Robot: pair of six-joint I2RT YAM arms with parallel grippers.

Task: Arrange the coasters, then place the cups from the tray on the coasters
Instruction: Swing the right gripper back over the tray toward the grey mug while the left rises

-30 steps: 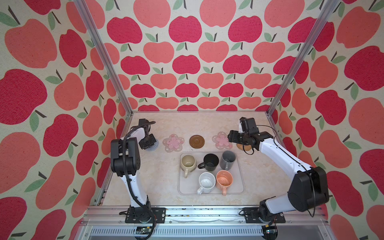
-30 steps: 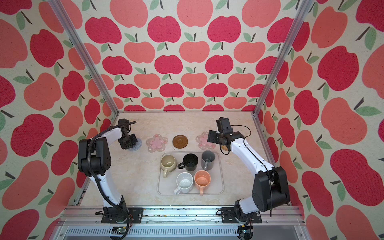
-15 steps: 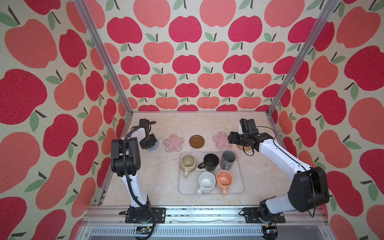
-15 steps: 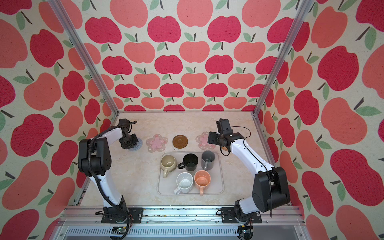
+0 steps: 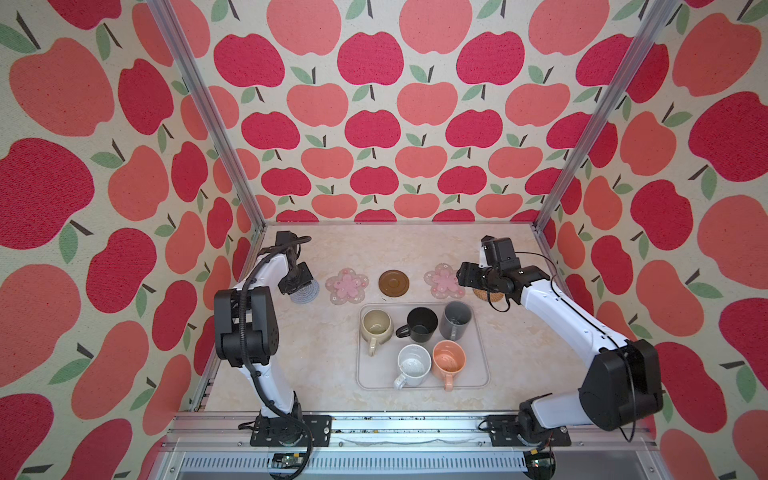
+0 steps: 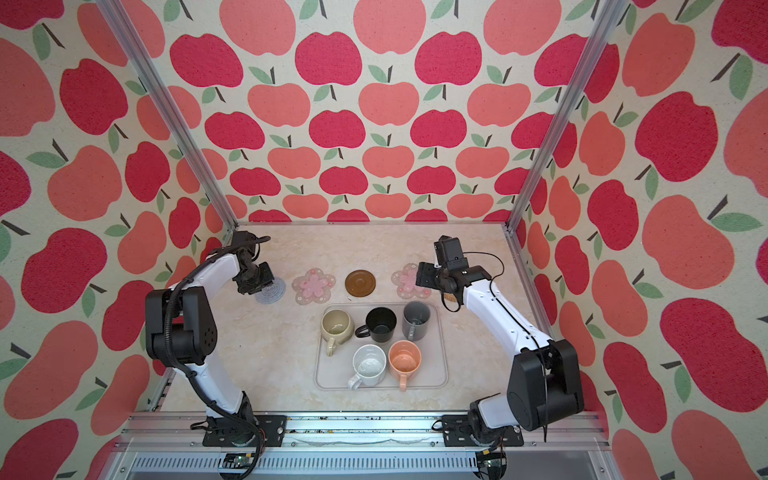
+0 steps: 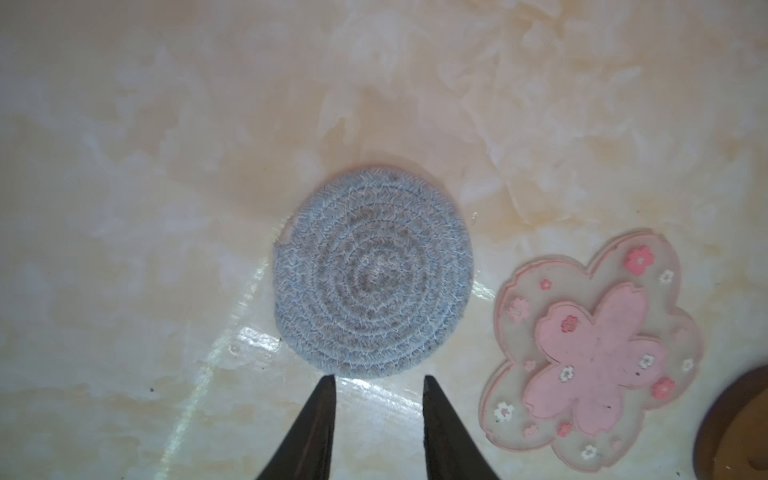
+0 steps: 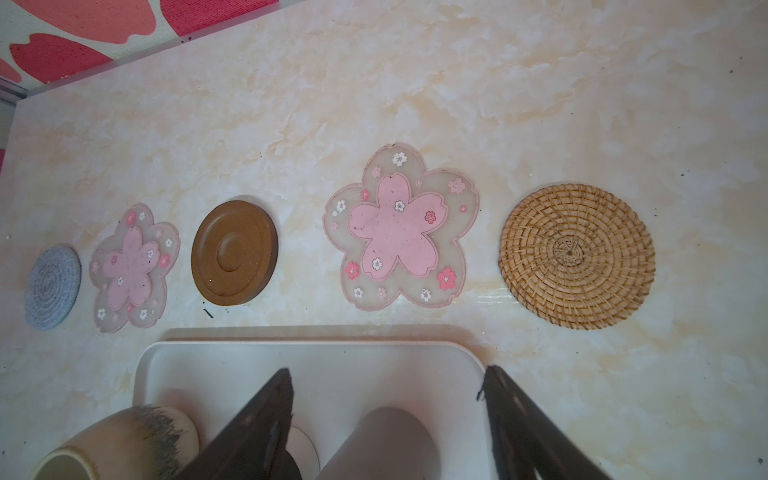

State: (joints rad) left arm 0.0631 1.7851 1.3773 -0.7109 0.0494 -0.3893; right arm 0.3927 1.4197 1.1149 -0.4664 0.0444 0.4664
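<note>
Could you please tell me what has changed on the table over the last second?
The left tool has opened slightly, letting go of the grey coaster, which lies flat on the table. Its arm has risen, lifting the tool off the coaster. The right tool stays open above the tray, and the other four coasters and the five cups have not moved.
</note>
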